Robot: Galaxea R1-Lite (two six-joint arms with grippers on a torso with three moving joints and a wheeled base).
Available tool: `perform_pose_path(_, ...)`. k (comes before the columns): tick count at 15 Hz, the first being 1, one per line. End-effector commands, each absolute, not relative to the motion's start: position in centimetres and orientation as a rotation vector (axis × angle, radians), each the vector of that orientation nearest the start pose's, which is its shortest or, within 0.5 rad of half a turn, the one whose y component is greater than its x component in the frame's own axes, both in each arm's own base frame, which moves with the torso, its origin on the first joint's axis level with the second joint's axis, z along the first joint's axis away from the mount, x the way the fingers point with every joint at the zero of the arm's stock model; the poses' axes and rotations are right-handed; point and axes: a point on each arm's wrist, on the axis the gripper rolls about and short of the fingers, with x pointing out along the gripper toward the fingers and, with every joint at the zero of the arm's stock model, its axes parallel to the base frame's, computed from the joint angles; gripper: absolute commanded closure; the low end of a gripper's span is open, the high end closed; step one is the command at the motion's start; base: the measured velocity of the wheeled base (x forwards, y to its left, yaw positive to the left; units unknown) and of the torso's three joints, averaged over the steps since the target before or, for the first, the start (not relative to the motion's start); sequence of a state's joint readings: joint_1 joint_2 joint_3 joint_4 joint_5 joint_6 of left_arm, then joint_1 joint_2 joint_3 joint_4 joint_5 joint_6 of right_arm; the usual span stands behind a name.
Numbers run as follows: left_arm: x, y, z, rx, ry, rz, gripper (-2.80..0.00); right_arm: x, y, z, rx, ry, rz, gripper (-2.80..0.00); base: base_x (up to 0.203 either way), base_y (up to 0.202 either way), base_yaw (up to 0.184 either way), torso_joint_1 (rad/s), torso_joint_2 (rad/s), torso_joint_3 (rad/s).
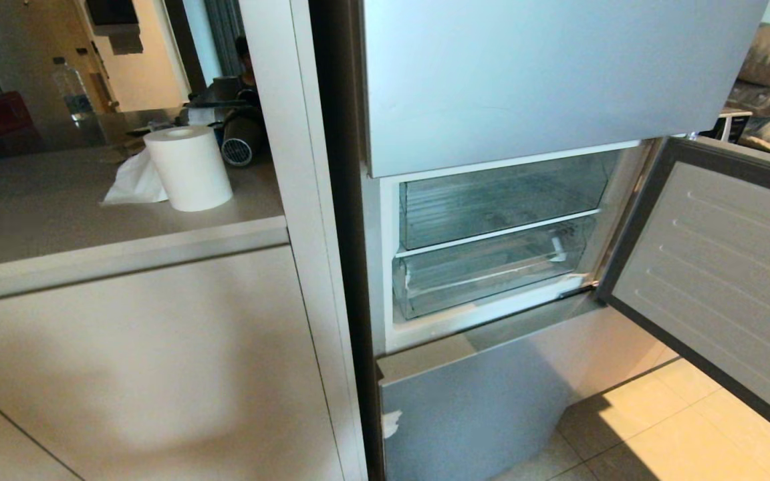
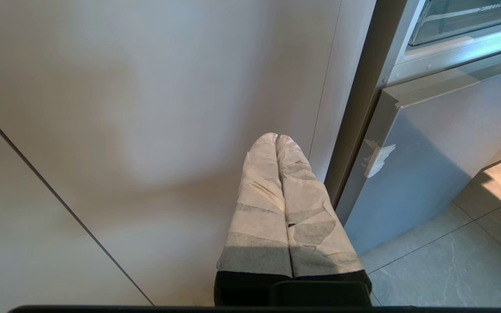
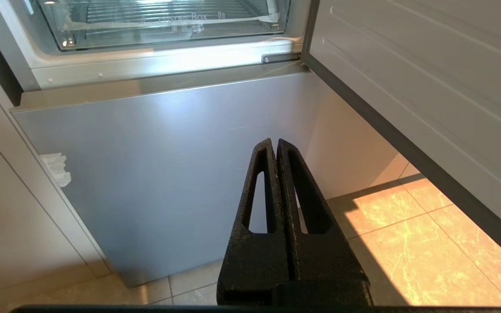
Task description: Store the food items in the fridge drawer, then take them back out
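Dim, sharp pictures; sunlit floor (image 1: 679,427) glares.

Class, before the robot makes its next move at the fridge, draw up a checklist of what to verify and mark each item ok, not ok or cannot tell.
1. Middle fridge door swung open: ok.
2. Fridge drawer pushed in, not pulled out: ok.
3. Food items in view: not ok, none seen.
4. Left gripper shut, empty, low by the white cabinet: ok.
5. Right gripper shut, empty, before the lower door panel: ok.
6. Drawer empty: cannot tell.
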State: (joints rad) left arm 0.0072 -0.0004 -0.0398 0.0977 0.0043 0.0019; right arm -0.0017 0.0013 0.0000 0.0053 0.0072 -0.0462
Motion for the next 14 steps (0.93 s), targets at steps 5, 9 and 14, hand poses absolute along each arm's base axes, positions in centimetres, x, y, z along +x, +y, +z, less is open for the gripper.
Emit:
perform_pose_path(5,-2.61,-0.01,7.64,0.001,0.058,0.013,0.0,-2.28,0.02,7.47,-0.044,0.008,0.005,0.0,0.0,0.0,0.0,0.0,0.0,0.0)
perform_pose_path(9,-2.61,-0.01,7.64,0.002,0.058,0.013,0.0,-2.28,0.02,7.45,-0.046,0.009,0.005,0.0,0.0,0.0,0.0,0.0,0.0,0.0)
perform_pose_path(14,-2.61,-0.01,7.64,0.001,0.058,0.012,0.0,-2.28,0.02,7.47,-0.046,0.008,0.006,0.0,0.0,0.0,0.0,0.0,0.0,0.0)
